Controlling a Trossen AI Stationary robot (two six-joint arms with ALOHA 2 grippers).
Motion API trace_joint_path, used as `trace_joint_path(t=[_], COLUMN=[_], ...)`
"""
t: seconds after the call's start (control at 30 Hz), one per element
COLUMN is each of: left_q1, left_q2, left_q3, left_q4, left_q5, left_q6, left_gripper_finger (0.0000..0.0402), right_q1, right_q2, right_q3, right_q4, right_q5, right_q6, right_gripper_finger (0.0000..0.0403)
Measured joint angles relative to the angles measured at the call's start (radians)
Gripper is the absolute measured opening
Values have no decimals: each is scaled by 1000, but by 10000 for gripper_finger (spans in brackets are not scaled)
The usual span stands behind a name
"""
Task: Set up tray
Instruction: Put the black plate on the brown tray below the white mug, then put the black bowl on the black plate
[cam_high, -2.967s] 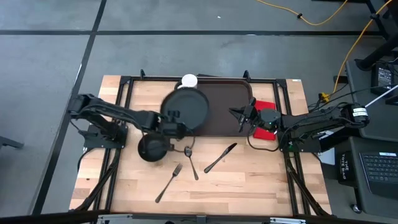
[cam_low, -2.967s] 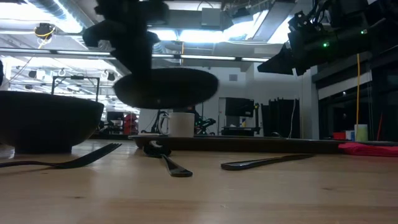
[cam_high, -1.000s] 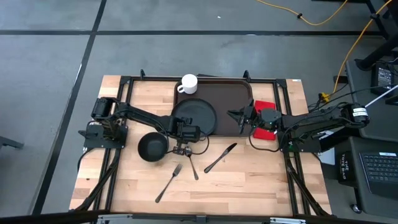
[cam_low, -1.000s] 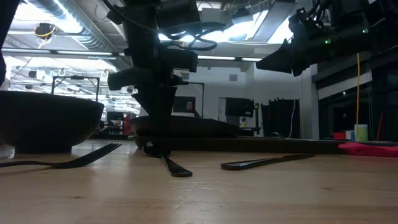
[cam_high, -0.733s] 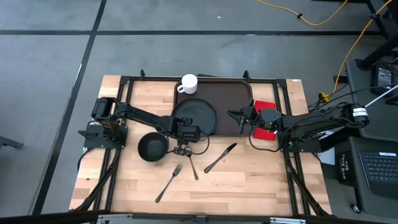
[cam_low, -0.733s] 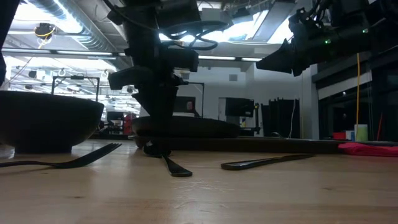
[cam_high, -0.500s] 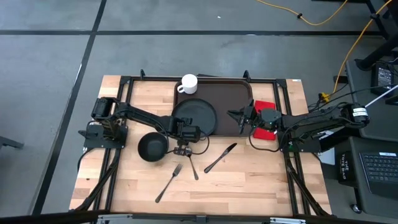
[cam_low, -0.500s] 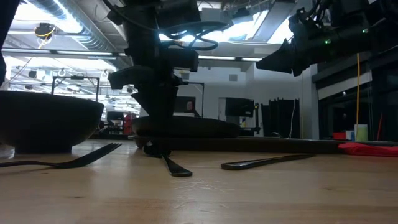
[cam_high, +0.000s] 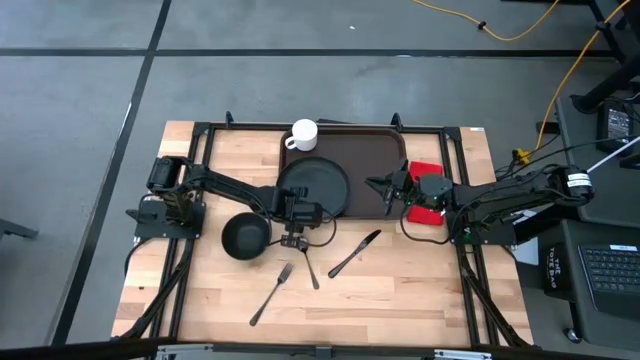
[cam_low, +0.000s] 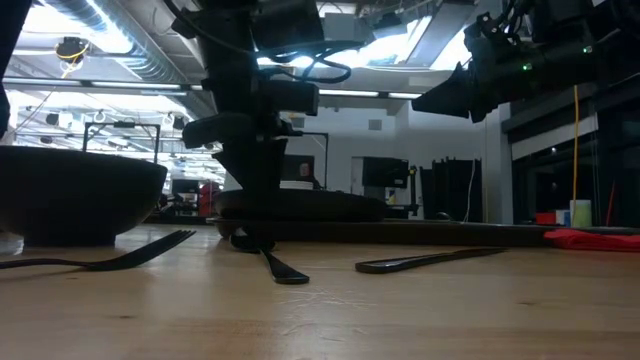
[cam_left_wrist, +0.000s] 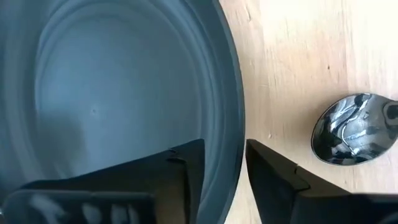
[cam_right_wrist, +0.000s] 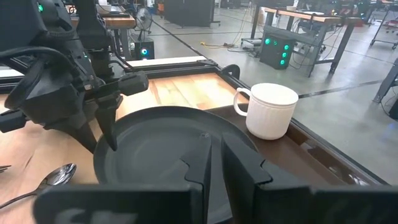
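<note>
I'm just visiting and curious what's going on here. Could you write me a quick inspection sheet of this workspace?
Surface: wooden table.
Job's things: brown tray at the far edge; black plate on its left end; white mug at the tray's corner.
Clutter: black bowl, fork, spoon, knife, red napkin.
Grippers: left gripper open astride the plate's rim; right gripper slightly open over the tray.
Cables: yellow cable on the floor.
Surroundings: grey floor.
</note>
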Motion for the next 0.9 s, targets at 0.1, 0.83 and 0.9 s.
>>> trace_joint_path(t=[0.1,0.83,0.9], left_q1=[0,-9,-15], left_q2=[0,-8,-21], left_q3=[0,0,3], left_q4=[0,-17,-26], left_q5=[-26,-88,-90], left_q6=[0,-19,-19], left_gripper_finger=[112,135,139], right_q1=[0,0,0], right_q2=[0,0,0], right_q3=[0,0,0], right_q4=[0,0,0], right_q5=[0,-1,-1], right_q6=[1,2,2], right_gripper_finger=[42,42,42])
